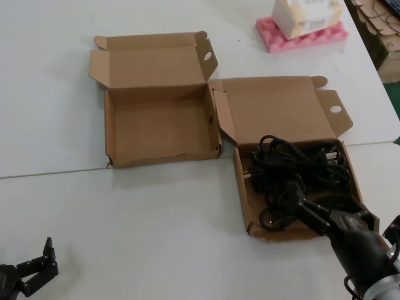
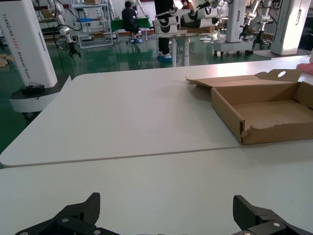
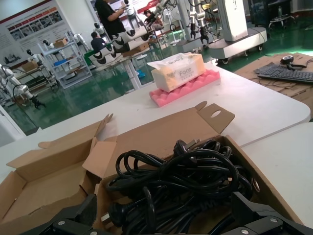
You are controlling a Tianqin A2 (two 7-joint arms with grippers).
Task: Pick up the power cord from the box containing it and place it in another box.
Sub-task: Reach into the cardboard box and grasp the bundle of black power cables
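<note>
Head view places the right hand (image 1: 299, 201) at the near edge of the full box (image 1: 240, 187), its two dark fingers spread and reaching in over the front wall toward the tangle of power cords (image 1: 294, 172) lying inside. Nothing is pinched yet, as far as can be judged; the fingertips are seen against the nearest loops in the picture, but how high they are held and whether they touch a strand cannot be told. From the right wrist view the cords (image 3: 181, 181) are seen piled directly ahead of the open fingers, loops running mostly crosswise to the reach, with a plug (image 3: 182, 145) visible at the far side of the heap. The right arm is angled in from the near right corner of the counter (image 1: 156, 237), forearm low and pointing up-left. The left hand (image 1: 39, 264) is parked near the left front edge of the counter, fingers parted, well apart from both boxes. Farther off and to the left of the full box stands the empty box (image 1: 112, 125), lid open, corners nearly touching; the carry is judged to go leftward and away. Beyond, a tissue pack (image 1: 306, 14) rests on pink foam (image 1: 275, 37).
</note>
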